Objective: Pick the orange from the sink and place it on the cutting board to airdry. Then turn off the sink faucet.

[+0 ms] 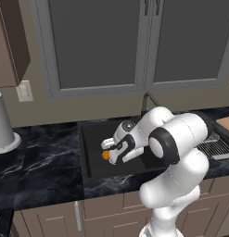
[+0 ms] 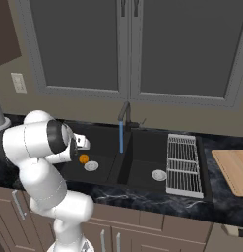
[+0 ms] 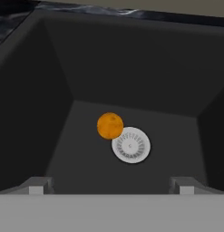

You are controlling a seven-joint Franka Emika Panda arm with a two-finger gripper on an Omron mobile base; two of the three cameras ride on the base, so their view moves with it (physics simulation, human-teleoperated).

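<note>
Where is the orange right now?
The orange lies on the floor of the sink's left basin, beside its silver drain, below the open fingers.

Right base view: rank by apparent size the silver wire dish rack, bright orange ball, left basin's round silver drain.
1. Silver wire dish rack
2. Left basin's round silver drain
3. Bright orange ball, slightly smaller than the drain
</note>
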